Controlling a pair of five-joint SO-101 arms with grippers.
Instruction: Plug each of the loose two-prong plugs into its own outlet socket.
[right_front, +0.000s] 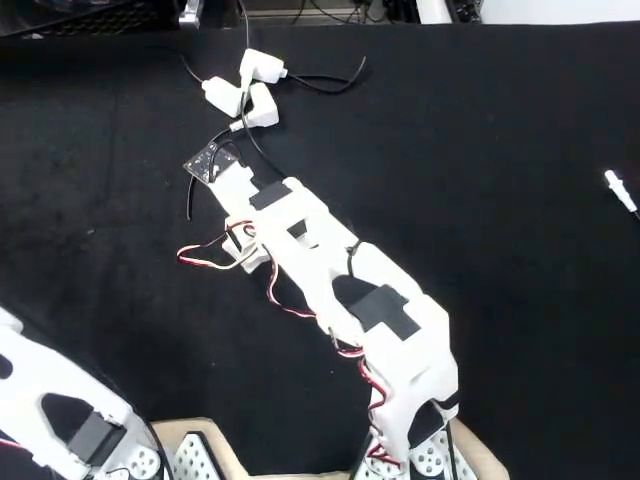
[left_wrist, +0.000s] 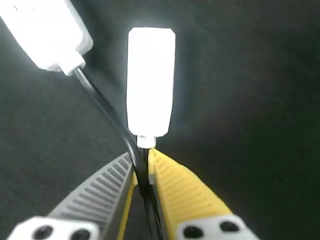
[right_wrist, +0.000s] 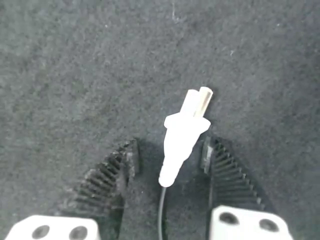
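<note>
The right arm (right_front: 340, 270) lies stretched from bottom centre toward upper left, left gripper (left_wrist: 142, 156) jaws clamped on a cable (left_wrist: 145, 175); the right gripper (right_wrist: 167, 147) jaws stand partly open.

On the black cloth-covered table (right_front: 480, 120), a white jointed arm (right_front: 340, 280) stretches from the near edge to a far cluster of small white outlet sockets (right_front: 262, 68) trailing thin black cables (right_front: 322, 88), while a small white two-prong plug (right_front: 620, 190) lies well apart at the right edge.
</note>
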